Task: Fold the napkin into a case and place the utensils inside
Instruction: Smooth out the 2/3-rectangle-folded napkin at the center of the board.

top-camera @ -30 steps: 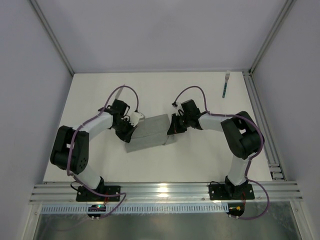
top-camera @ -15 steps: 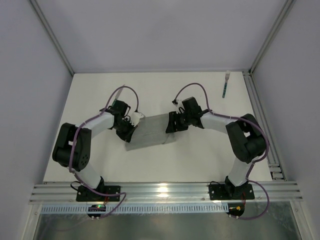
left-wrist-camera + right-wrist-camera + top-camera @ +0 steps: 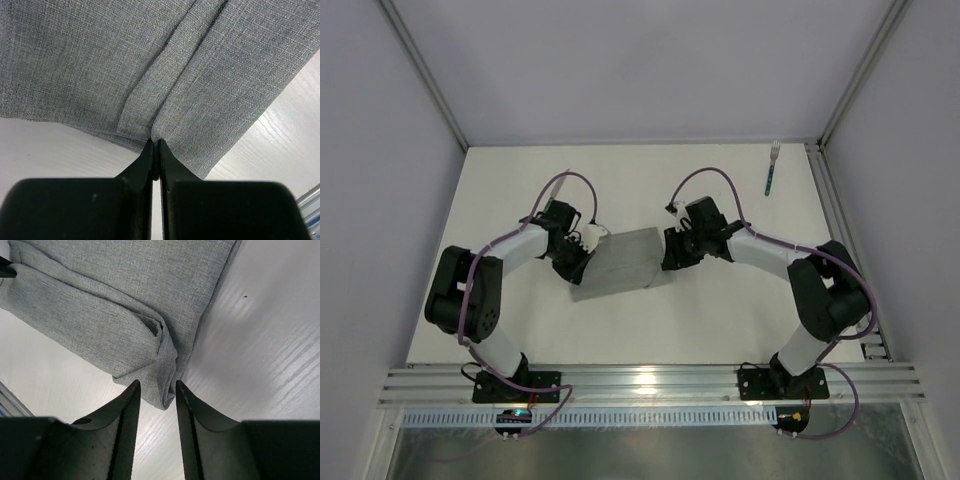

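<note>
White table (image 3: 620, 180) holds one folded napkin (image 3: 620, 263) and one fork (image 3: 772, 168).

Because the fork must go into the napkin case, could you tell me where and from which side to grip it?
I would take the fork on its teal handle, the near end, from straight above with the jaws across it. It lies flat on the table, tines pointing away, leaving both handle sides free.

1. A white rectangular table (image 3: 720, 320) with a faint wood grain carried everything.
2. A folded light-grey fabric napkin (image 3: 620, 265) lay flat near its middle.
3. A silver-tined fork with a teal-blue handle (image 3: 772, 170) lay at the far right corner, well apart from the napkin.
</note>
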`<state>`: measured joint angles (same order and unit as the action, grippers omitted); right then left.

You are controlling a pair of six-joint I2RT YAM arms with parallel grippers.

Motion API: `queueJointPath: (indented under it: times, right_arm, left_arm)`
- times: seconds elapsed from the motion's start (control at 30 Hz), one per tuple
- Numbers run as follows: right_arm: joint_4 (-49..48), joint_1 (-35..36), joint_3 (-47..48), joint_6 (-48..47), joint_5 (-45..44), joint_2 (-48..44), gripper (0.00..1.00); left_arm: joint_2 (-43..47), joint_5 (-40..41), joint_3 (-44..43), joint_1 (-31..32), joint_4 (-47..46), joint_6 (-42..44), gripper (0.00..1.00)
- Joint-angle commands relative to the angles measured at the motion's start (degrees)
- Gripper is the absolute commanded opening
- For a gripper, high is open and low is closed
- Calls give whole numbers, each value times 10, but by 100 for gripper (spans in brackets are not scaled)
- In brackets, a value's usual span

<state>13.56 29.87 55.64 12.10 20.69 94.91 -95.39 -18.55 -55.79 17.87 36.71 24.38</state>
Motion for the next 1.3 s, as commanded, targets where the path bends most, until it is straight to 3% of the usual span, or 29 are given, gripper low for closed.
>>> queueJointPath:
  times: [0.0,0.03,0.13,0.17,0.7,1.07,1.27]
  right_arm:
    - [1,5,5,-1,-1,5,36]
    - [1,5,7,0,-4,7,20]
    - [4,5,18,1,-5,8,4]
    - [6,5,24,1,-2,7,3]
    - [-64,-1,38,43,63,41,3]
    - [-128,-19,7,87,65,28,3]
    - [-130,-27,9,94,49,73,3]
  left_arm:
    - [9,-14,-9,-2,-14,1,2]
    - [9,-14,-11,-2,-14,0,2]
    - [10,-14,-13,-2,-13,1,2]
    - [10,-15,-15,-2,-13,1,2]
    - [-1,-2,-31,-2,-23,11,2]
    - [-21,18,-26,-2,-33,17,2]
    - [-30,28,-26,-2,-41,18,2]
